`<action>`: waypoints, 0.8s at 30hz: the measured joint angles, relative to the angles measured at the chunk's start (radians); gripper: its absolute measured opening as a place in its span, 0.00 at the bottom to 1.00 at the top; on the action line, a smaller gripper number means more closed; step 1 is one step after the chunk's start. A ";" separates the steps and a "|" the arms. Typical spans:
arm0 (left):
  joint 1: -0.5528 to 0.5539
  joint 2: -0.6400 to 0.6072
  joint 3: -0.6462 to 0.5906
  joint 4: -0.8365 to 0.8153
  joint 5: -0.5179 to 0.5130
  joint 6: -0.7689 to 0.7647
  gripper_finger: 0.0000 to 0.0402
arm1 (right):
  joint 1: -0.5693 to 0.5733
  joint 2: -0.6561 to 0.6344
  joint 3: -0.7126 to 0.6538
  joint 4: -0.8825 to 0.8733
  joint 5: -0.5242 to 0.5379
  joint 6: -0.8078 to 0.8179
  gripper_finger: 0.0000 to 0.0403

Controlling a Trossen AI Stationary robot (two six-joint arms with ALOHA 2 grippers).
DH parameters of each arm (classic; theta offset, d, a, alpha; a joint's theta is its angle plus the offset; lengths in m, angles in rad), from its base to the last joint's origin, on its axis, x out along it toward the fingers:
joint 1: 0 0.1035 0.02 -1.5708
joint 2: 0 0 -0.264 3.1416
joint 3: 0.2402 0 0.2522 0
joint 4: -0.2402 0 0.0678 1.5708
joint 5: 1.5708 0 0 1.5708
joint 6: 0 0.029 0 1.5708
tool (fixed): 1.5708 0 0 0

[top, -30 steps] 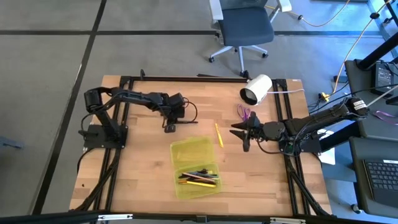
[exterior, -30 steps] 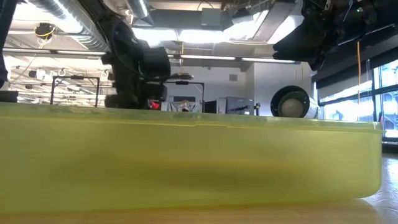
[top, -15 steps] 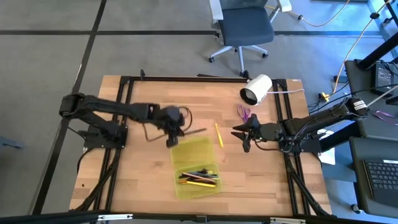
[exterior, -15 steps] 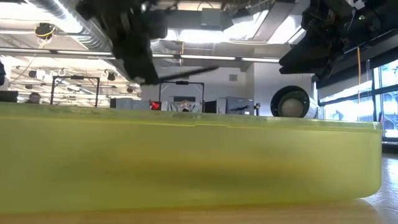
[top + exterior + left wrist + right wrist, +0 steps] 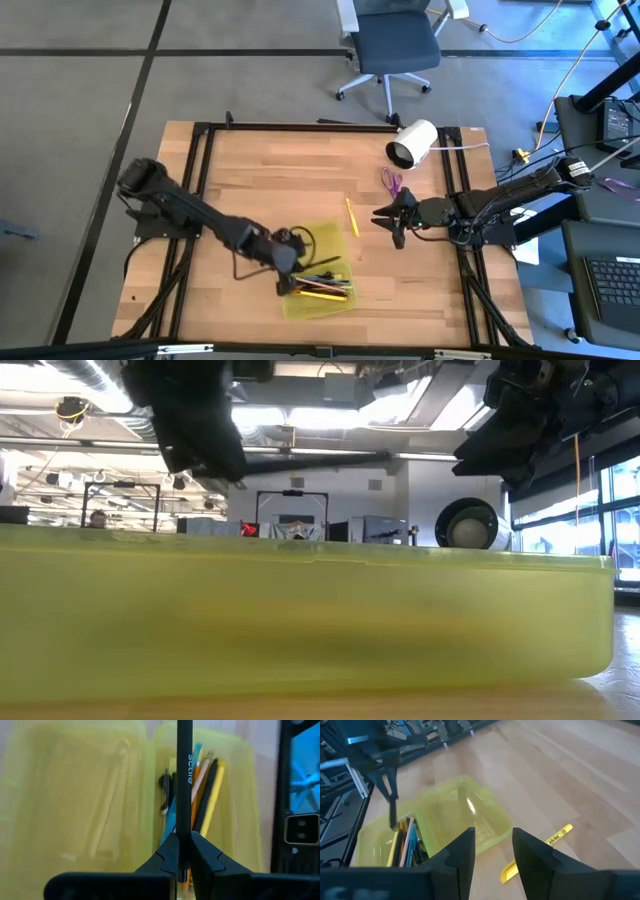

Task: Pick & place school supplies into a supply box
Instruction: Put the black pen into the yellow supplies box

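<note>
Closest to me, at the front of the table, the yellow-green pencil case lies open, its lid flat toward the far side and its tray toward me. In the tray sits a bundle of pens and pencils, black, yellow, orange and blue. The left gripper hangs just over the tray's left end, its fingers pinched shut on a black pen that points along the tray above the others. A little farther back, right of the lid, a single yellow pencil lies on the bare wood. Beside it to the right, the right gripper hovers over the table with its fingers parted and nothing between them. Beyond that the purple scissors rest on the wood, and at the far right corner a white cylinder lies on its side
</note>
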State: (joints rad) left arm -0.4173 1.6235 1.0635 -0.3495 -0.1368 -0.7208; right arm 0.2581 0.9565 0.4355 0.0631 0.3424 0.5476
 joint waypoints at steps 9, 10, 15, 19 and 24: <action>-0.044 0.274 0.338 -0.315 0.091 -0.047 0.03 | 0.000 0.000 0.000 -0.037 -0.041 0.003 0.33; -0.048 0.297 0.360 -0.333 0.110 -0.052 0.03 | 0.000 0.000 0.000 -0.043 -0.041 0.011 0.33; -0.056 0.377 0.412 -0.361 0.127 -0.069 0.03 | 0.000 0.000 0.000 -0.041 -0.041 0.052 0.33; -0.060 0.408 0.419 -0.362 0.134 -0.073 0.04 | 0.000 0.000 0.000 -0.040 -0.041 0.053 0.33; -0.060 0.419 0.419 -0.366 0.137 -0.069 0.05 | 0.000 0.000 0.000 -0.040 -0.041 0.054 0.33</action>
State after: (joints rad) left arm -0.4770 2.0422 1.4822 -0.7151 0.0006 -0.7898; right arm 0.2584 0.9562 0.4355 0.0236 0.3016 0.6018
